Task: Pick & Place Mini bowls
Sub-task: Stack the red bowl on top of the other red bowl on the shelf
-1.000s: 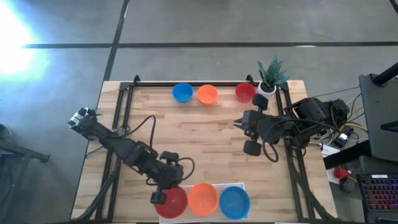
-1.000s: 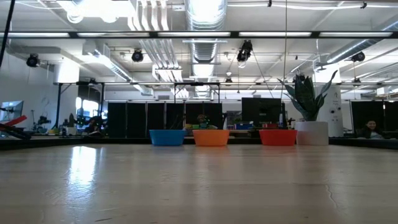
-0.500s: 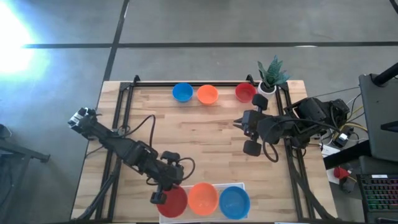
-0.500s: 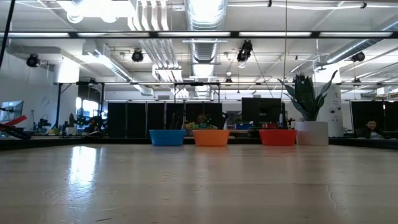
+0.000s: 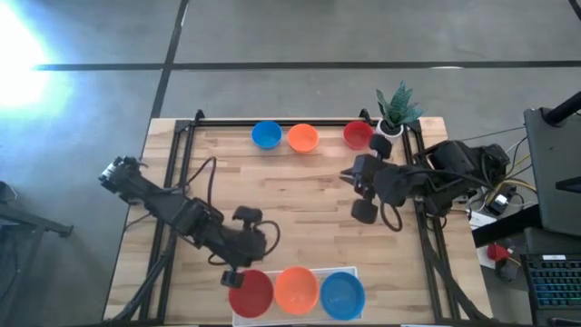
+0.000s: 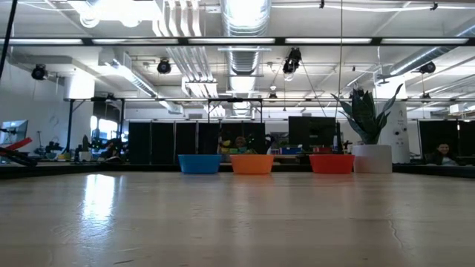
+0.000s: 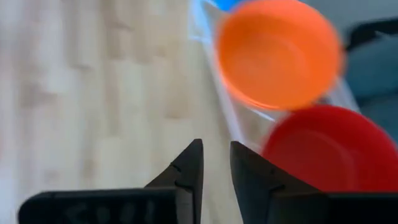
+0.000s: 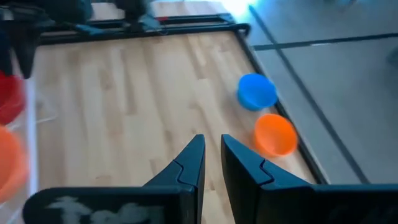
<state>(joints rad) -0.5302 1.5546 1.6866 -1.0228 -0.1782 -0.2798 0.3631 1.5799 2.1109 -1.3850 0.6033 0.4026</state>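
Six small round glossy bowls sit on the wooden worktop (image 5: 300,195), the near three larger than the far three. Three lie in a row on a white tray (image 5: 352,271) at the near edge: a red bowl (image 5: 251,293), an orange bowl (image 5: 296,289) and a blue bowl (image 5: 342,294). The left hand (image 5: 238,243) hangs just above and beside the red one, toward the middle of the worktop. Its fingers (image 7: 186,171) are nearly closed with only a thin slit between them, and they hold nothing. In the left wrist view the red bowl lies just past the fingertips, with the orange one touching it farther on.

Along the far edge stand a second blue bowl (image 5: 266,134), a second orange bowl (image 5: 302,137) and a second red bowl (image 5: 358,134), next to a potted plant (image 5: 393,111). The right hand (image 5: 349,175) hovers near that red bowl, slightly inward from it. Its fingers (image 8: 189,163) are also almost together and empty.
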